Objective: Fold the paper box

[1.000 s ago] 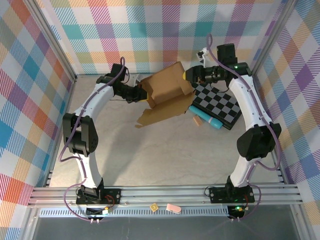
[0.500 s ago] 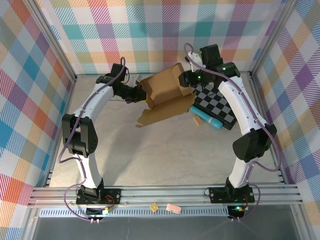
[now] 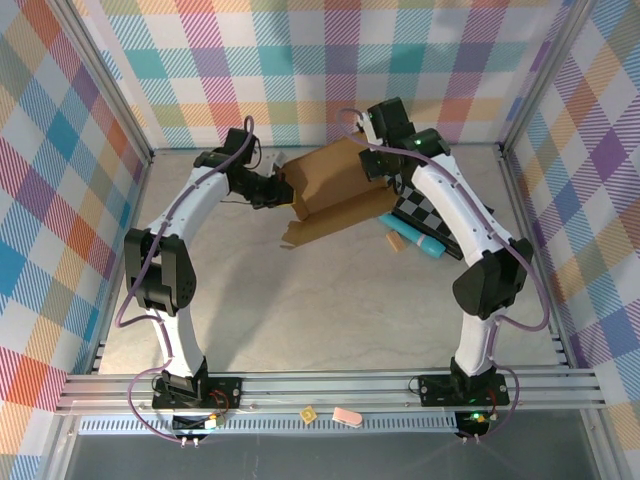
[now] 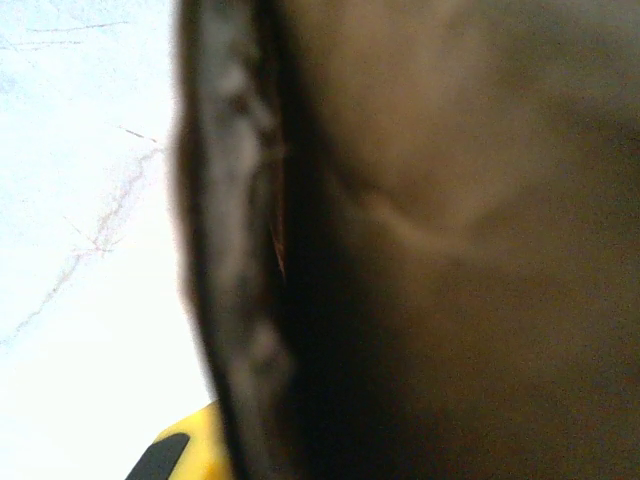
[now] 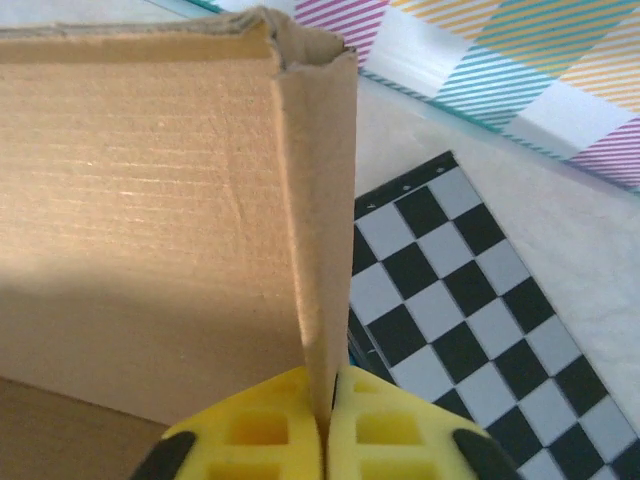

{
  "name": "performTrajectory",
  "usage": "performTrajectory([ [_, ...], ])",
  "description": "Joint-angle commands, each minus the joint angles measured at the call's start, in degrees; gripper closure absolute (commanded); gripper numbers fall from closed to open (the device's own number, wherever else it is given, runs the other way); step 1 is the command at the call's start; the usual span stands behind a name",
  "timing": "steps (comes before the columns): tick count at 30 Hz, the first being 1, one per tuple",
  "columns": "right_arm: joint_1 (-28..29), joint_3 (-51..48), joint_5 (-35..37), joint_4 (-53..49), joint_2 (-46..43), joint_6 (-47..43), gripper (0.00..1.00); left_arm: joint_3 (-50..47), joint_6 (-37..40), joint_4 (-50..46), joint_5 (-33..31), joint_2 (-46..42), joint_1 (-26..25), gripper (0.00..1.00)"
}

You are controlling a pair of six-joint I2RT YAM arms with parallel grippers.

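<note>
The worktop (image 3: pixel 330 300) is a pale, marbled slab, faintly veined, hemmed in by plaid walls. Over on its far right lies a black-and-grey checkered board (image 3: pixel 412 214), flat on the surface and set at an angle to the walls. Just at that board's near-left edge sits a teal tube (image 3: pixel 425 246), and right beside the tube is a small peach block (image 3: pixel 393 240); whether the tube rests partly on the board cannot be told. Down at the near edge, on the ribbed strip (image 3: pixel 140 424) below the rails, lie a small yellow piece (image 3: pixel 308 413) and a pink piece (image 3: pixel 347 416), close together.
</note>
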Motion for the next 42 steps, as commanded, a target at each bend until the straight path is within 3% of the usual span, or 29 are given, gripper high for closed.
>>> performTrajectory([
  [1, 2.38, 1.60, 3.68, 1.39, 0.75, -0.09, 1.00, 1.14, 1.77, 0.93, 3.12, -2.57, -2.55, 1.00],
  [14, 4.21, 0.58, 14.08, 2.58, 1.55, -3.60, 1.00, 2.70, -0.69, 0.85, 0.60, -2.59, -3.96, 1.00],
  [25, 6.12, 2.88, 35.68, -0.04, 6.61, -1.37, 1.00, 3.17, -2.46, 1.48, 0.87, -2.30, -4.37, 1.00],
  [30, 7.98, 4.16, 42.36, 0.46, 8.11, -1.06, 1.00, 2.91, -2.81, 1.73, 0.63, -2.22, -4.92, 1.00],
  [38, 9.52, 5.02, 40.68, -0.94, 8.02, 1.10, 1.00, 2.71, -3.23, 2.00, 0.07, -2.31, -5.38, 1.00],
  [42, 9.07, 5.85, 32.04, -2.78, 6.45, 3.36, 1.00, 2.67, -3.51, 2.15, -0.28, -2.49, -5.52, 1.00],
])
